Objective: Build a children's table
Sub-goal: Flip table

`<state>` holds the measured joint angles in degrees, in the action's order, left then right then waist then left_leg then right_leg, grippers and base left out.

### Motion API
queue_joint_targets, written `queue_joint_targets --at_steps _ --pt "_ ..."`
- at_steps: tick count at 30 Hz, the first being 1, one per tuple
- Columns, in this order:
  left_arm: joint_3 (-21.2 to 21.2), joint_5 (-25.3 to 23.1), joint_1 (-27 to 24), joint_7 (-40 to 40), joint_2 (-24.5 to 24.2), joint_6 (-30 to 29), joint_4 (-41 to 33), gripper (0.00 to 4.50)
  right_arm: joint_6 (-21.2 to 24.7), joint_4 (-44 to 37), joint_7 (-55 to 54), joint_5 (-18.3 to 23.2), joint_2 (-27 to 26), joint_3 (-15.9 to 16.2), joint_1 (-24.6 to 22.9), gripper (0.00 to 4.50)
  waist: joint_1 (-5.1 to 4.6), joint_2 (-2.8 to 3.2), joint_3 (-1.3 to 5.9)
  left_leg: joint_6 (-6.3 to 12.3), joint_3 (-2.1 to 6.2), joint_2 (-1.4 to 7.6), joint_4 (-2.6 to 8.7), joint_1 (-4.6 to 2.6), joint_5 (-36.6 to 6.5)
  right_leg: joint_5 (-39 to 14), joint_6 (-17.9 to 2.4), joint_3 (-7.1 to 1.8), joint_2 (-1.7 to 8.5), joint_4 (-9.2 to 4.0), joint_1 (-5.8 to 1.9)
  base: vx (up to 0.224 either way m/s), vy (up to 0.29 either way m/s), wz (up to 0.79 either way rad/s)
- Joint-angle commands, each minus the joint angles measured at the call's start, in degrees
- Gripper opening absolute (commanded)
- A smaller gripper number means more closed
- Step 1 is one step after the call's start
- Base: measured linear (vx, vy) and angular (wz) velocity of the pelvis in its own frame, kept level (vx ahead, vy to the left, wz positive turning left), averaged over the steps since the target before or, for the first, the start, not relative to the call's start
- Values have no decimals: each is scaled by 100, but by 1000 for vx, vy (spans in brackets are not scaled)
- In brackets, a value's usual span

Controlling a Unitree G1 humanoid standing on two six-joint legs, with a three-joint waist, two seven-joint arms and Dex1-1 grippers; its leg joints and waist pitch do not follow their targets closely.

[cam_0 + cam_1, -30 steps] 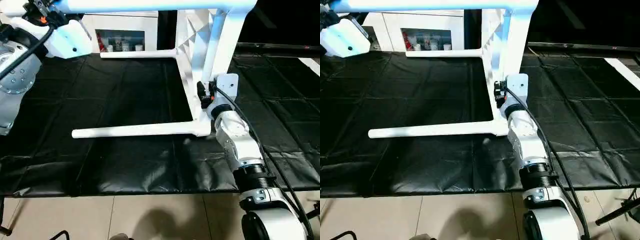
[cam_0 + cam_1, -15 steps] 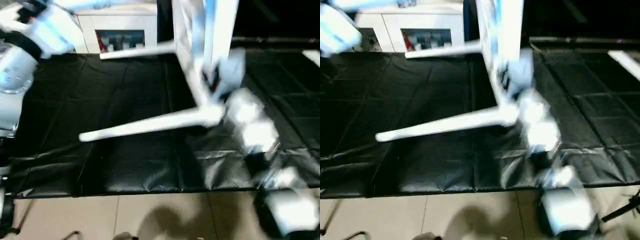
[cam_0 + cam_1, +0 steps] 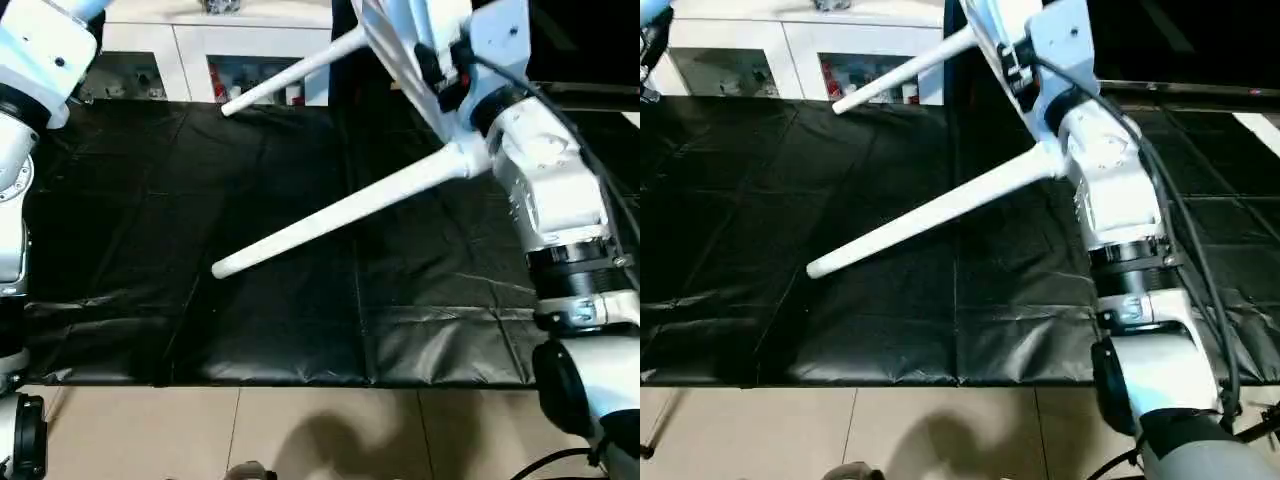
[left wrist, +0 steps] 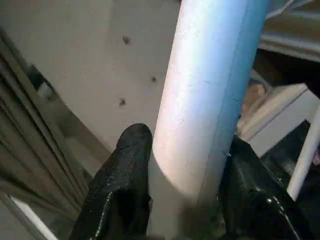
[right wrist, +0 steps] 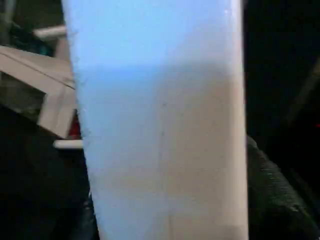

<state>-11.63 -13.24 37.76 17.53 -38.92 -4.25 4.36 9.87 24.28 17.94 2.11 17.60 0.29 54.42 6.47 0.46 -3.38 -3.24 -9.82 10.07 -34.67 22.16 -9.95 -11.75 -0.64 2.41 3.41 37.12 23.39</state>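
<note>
The children's table (image 3: 400, 45) is held tilted up off the black mat (image 3: 280, 300) and needs turning onto its feet. Nearest, one leg (image 3: 340, 215) slopes down toward the robot's left, its free end low over the mat; a second leg (image 3: 290, 72) runs parallel beyond it, near the white cabinet (image 3: 250, 40). The right gripper (image 5: 165, 220) is clamped on a flat white part — the tabletop's edge, by the head views. Highest, the left gripper (image 4: 185, 200) is clenched around a third leg (image 4: 210, 95). Three legs counted — two grippers, both grasping
</note>
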Motion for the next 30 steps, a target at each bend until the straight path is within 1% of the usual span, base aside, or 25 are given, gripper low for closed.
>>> queue_joint_targets --at_steps 1,2,3,6,8,10,11,16,17,19,20,21,22,23,24,25,26,27,28,29,30 --pt "-147 595 -105 1 321 -426 204 170 42 -170 370 163 -108 188 -54 280 2 -24 373 -230 81 213 375 -107 -1222 -1052 -915 -259 419 -448 -256 0 0 0" --pt "-139 598 -97 9 345 -488 191 170 55 -182 356 133 -117 193 -71 280 8 -13 382 -244 82 208 374 -118 -1234 -1193 -884 -263 423 -458 -255 0 0 0" --pt "-133 592 -94 12 358 -512 194 170 52 -180 347 120 -125 196 -79 280 11 -20 390 -232 79 211 372 -116 -1179 -1170 -869 -266 419 -461 -254 0 0 0" --pt "-150 595 -92 7 415 -625 188 170 36 -181 347 100 -143 204 -104 289 9 -12 398 -225 85 209 373 -99 -1101 -1085 -881 -257 410 -451 -258 0 0 0" --pt "-177 601 -95 -21 446 -705 177 170 27 -193 376 103 -153 207 -123 295 4 1 408 -219 86 207 368 -100 -1081 -970 -900 -251 397 -437 -254 0 0 0" --pt "-190 578 -101 -38 449 -781 166 170 8 -211 416 98 -158 215 -140 295 8 -3 412 -192 87 204 365 -94 -1045 -905 -910 -250 399 -432 -264 0 0 0" --pt "-201 564 -99 -41 451 -836 157 170 -1 -226 435 95 -160 223 -148 295 10 18 411 -182 88 204 364 -93 -1034 -890 -911 -251 398 -434 -257 0 0 0" --pt "-231 514 -53 -65 490 -1079 118 170 -149 -293 488 69 -172 256 -198 295 23 32 411 -191 86 205 365 -110 -1138 -1017 -920 -248 396 -450 -241 0 0 0" --pt "-235 517 -53 -65 496 -1084 110 170 -141 -304 483 67 -176 255 -205 324 23 31 409 -195 88 206 367 -108 -1164 -1052 -910 -251 397 -456 -240 0 0 0" --pt "-219 509 -50 -60 519 -1108 82 170 -234 -323 462 25 -190 264 -240 332 34 40 411 -189 90 204 367 -108 -1166 -1047 -896 -251 396 -457 -241 0 0 0" --pt "-217 513 -53 -56 534 -1129 70 170 -313 -338 460 -5 -197 285 -265 337 32 46 409 -191 95 206 373 -99 -1178 -1064 -877 -250 398 -457 -246 0 0 0" --pt "-215 518 -65 -45 563 -1166 52 170 -641 -385 527 -17 -235 323 -328 337 30 49 413 -200 95 211 373 -104 -1205 -1077 -869 -250 405 -460 -237 0 0 0" --pt "-215 519 -68 -42 570 -1175 48 170 -725 -396 546 -17 -245 332 -343 363 33 43 412 -205 94 212 374 -105 -1221 -1092 -860 -248 408 -467 -239 0 0 0" --pt "-212 515 -77 -28 577 -1197 38 170 -781 -425 551 -18 -257 342 -366 371 26 42 413 -203 97 205 374 -101 -1227 -1105 -867 -246 401 -464 -245 0 0 0" --pt "-210 513 -82 -20 580 -1210 32 170 -794 -440 549 -21 -262 346 -376 374 27 54 415 -200 100 205 375 -103 -1233 -1111 -870 -245 400 -464 -244 0 0 0" --pt "-210 513 -82 -20 581 -1214 32 170 -813 -443 543 -25 -263 347 -378 379 16 47 411 -186 98 204 376 -102 -1247 -1129 -878 -245 396 -469 -241 0 0 0" --pt "-209 512 -77 -11 586 -1245 34 170 -1056 -474 499 -52 -272 342 -390 391 23 49 411 -179 96 207 374 -110 -1271 -1182 -872 -248 402 -476 -232 0 0 0" --pt "-211 515 -77 -7 587 -1257 32 170 -1205 -497 493 -52 -276 334 -394 405 25 68 412 -180 99 206 373 -107 -1278 -1199 -868 -248 403 -476 -230 0 0 0" --pt "-210 514 -76 -2 586 -1265 31 170 -1286 -512 493 -51 -277 326 -391 414 23 63 409 -178 99 205 376 -106 -1293 -1215 -860 -246 400 -481 -229 0 0 0" --pt "-207 506 -74 14 583 -1287 29 170 -1493 -558 493 -52 -280 298 -384 414 29 63 413 -174 102 211 379 -111 -1301 -1208 -856 -246 401 -479 -229 0 0 0" --pt "-207 506 -74 14 583 -1287 29 170 -1493 -558 493 -52 -280 298 -384 417 23 68 412 -170 103 209 380 -103 -1301 -1182 -855 -245 398 -477 -231 0 0 0"
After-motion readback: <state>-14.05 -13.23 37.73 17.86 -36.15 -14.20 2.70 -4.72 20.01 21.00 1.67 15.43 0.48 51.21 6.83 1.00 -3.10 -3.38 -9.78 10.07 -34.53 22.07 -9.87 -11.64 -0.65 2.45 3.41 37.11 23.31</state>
